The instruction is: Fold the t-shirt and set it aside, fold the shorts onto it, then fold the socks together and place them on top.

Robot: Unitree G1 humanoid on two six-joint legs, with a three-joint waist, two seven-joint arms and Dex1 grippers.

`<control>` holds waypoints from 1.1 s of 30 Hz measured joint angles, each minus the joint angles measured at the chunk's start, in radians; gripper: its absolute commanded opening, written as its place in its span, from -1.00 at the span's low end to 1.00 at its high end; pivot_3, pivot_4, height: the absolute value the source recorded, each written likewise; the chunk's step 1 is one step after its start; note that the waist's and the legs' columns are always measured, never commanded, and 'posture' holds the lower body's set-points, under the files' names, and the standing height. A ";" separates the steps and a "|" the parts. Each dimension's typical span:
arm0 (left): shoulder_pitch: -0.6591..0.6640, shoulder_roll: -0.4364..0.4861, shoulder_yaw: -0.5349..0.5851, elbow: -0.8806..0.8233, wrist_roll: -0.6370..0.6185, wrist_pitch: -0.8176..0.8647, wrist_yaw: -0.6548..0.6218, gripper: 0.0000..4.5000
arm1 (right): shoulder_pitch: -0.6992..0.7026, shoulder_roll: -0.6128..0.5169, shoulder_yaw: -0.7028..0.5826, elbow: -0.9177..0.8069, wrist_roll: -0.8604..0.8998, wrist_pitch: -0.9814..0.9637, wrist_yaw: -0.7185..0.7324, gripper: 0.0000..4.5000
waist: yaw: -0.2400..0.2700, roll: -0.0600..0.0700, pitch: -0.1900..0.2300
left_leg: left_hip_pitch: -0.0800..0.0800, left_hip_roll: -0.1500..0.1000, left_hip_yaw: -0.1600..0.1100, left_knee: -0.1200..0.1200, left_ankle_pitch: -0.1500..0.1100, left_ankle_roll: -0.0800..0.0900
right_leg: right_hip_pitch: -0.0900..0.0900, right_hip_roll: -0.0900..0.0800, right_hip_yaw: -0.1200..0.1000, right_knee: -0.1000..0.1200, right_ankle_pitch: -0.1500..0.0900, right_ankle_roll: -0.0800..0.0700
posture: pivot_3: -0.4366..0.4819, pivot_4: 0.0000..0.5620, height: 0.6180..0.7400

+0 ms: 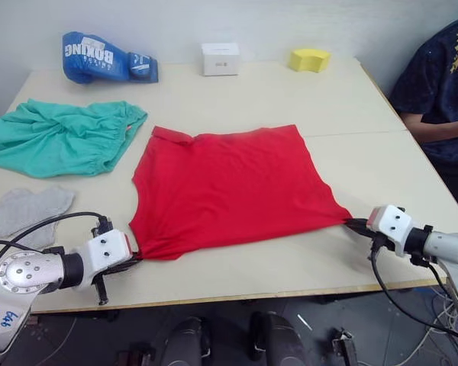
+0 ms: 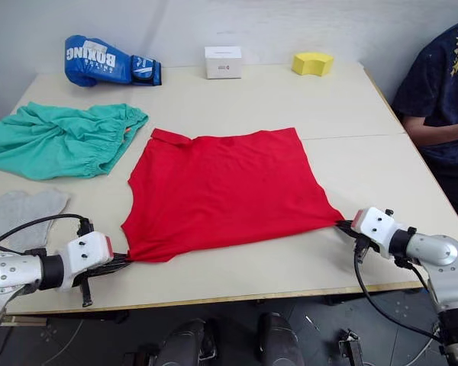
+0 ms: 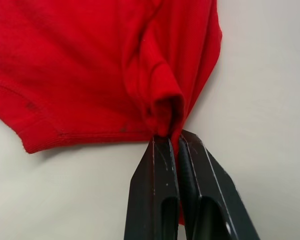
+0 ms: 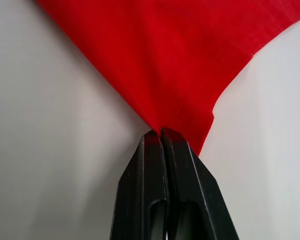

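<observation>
On the table, the t-shirt lies flat between both grippers, the left gripper and right gripper each closed on a near corner.

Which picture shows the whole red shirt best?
The right eye view: the whole shirt lies flat between both claws, collar to corners. The left eye view shows nearly the same. The wrist views show just the corners pinched by the left claw and right claw.

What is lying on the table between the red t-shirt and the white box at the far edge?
Nothing: in the left eye view the table is bare from the t-shirt to the white box.
</observation>
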 measured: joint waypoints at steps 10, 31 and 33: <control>-0.155 0.194 0.093 0.078 -0.151 0.122 -0.248 -0.99 | 0.021 -0.161 -0.004 -0.187 0.193 0.402 0.253 -1.00 | 0.000 0.000 0.000 | -0.001 0.000 -0.001 -0.001 -0.001 0.001 | -0.001 -0.001 -0.002 0.000 -0.001 -0.002 | -0.05 -0.47 1.00; -0.907 0.081 -0.444 0.728 0.007 0.117 -0.584 -0.99 | -0.457 -0.090 0.191 0.123 0.186 0.819 0.420 -1.00 | -0.001 0.001 0.000 | -0.013 0.006 0.005 0.017 -0.002 0.006 | -0.013 0.009 -0.001 0.011 -0.002 -0.002 | -0.05 -0.47 1.00; -0.935 0.039 -0.449 0.788 0.030 0.086 -0.575 -0.99 | -0.465 -0.077 0.191 0.137 0.184 0.820 0.417 -1.00 | -0.001 0.001 0.000 | -0.018 0.007 0.005 0.019 -0.002 0.006 | -0.018 0.009 0.000 0.015 -0.002 -0.002 | -0.05 -0.47 1.00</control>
